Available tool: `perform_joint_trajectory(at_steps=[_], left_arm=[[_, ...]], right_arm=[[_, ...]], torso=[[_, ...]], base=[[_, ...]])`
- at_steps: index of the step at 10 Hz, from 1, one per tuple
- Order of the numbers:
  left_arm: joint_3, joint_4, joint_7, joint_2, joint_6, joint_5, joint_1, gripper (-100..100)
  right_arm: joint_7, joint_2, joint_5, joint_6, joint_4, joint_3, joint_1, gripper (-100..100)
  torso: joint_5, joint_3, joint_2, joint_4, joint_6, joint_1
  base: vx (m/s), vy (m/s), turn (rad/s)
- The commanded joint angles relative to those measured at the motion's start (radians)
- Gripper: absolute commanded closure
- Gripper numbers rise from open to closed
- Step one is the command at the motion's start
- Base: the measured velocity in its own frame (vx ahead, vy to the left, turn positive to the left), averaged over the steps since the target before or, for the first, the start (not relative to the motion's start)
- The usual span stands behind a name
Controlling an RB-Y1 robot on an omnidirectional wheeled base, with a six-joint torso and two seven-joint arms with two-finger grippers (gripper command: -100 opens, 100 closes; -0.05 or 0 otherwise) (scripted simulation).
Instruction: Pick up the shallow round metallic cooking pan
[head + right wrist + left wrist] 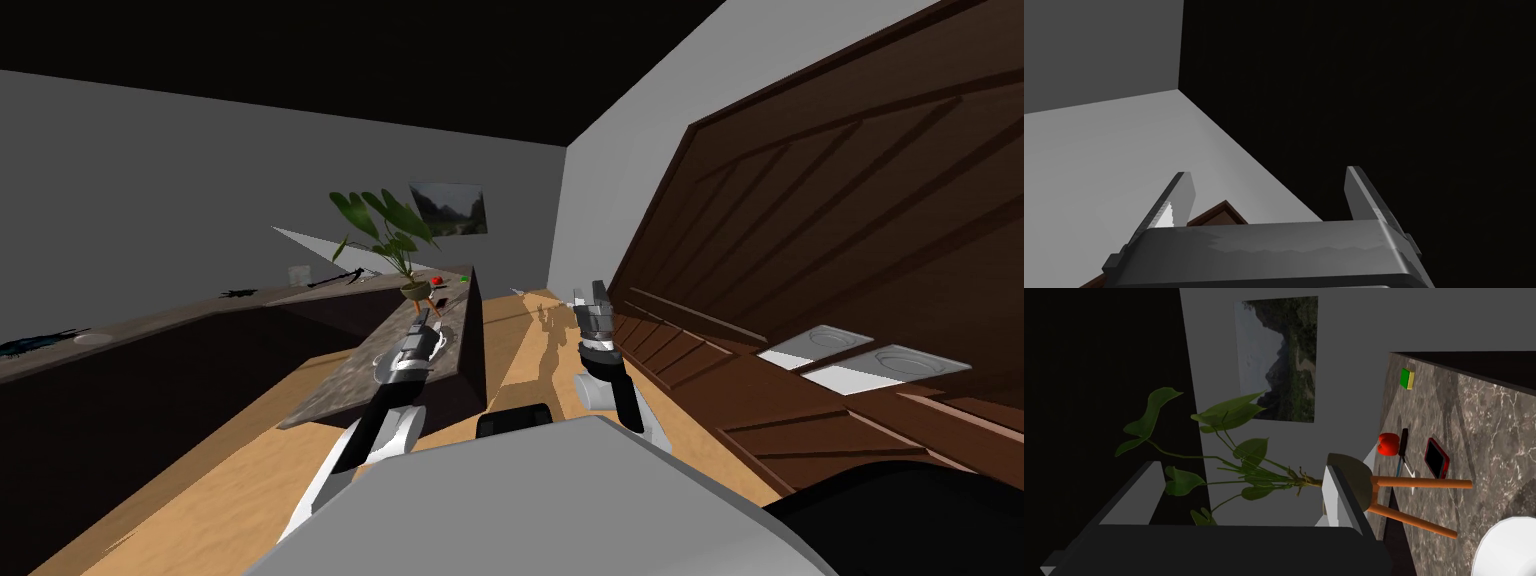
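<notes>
The left gripper (1240, 466), wide open and empty like the right gripper (1268, 172), should swing from the plant (1226, 412) toward the pale round pan (1506, 548) on the marble counter (1489, 418) and straddle its rim squarely.

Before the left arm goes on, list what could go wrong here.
The plant pot on thin wooden legs stands right by the open left gripper; a sideways swing could topple it. The white pan lies off to the side, outside the fingers, so shutting now would likely grab nothing.
</notes>
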Motion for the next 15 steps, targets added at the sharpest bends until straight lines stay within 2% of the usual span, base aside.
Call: perform_joint_trajectory(at_steps=[1, 8, 9, 10, 11, 15], left_arm=[[0.002, -0.005, 0.007, 0.003, 0.042, -0.005, -0.006, -100], [0.006, -0.042, 0.051, 0.016, 0.229, -0.045, -0.025, -100], [0.006, -0.042, 0.051, 0.016, 0.242, -0.045, -0.025, -100], [0.007, -0.050, 0.062, 0.018, 0.279, -0.054, -0.029, -100], [0.007, -0.050, 0.062, 0.018, 0.289, -0.054, -0.029, -100], [0.008, -0.069, 0.091, 0.020, 0.409, -0.080, -0.037, -100]], right_arm=[[0.000, 0.000, 0.000, 0.000, 0.000, 0.000, 0.000, 0], [0.000, 0.000, 0.000, 0.000, 0.000, 0.000, 0.000, 0], [0.000, 0.000, 0.000, 0.000, 0.000, 0.000, 0.000, 0], [0.000, 0.000, 0.000, 0.000, 0.000, 0.000, 0.000, 0], [0.000, 0.000, 0.000, 0.000, 0.000, 0.000, 0.000, 0], [0.000, 0.000, 0.000, 0.000, 0.000, 0.000, 0.000, 0]], torso=[[0.000, 0.000, 0.000, 0.000, 0.000, 0.000], [0.000, 0.000, 0.000, 0.000, 0.000, 0.001], [0.000, 0.001, 0.001, 0.000, 0.000, 0.000], [0.000, 0.000, 0.001, 0.000, 0.000, 0.001], [0.000, 0.000, 0.001, 0.000, 0.000, 0.001], [0.001, 0.001, 0.001, 0.000, 0.000, 0.002]], base=[[-0.025, 0.005, -0.045], [-0.031, 0.006, -0.067], [-0.032, 0.011, -0.033], [-0.033, 0.013, -0.060], [-0.028, 0.012, -0.044], [-0.043, 0.026, -0.066]])
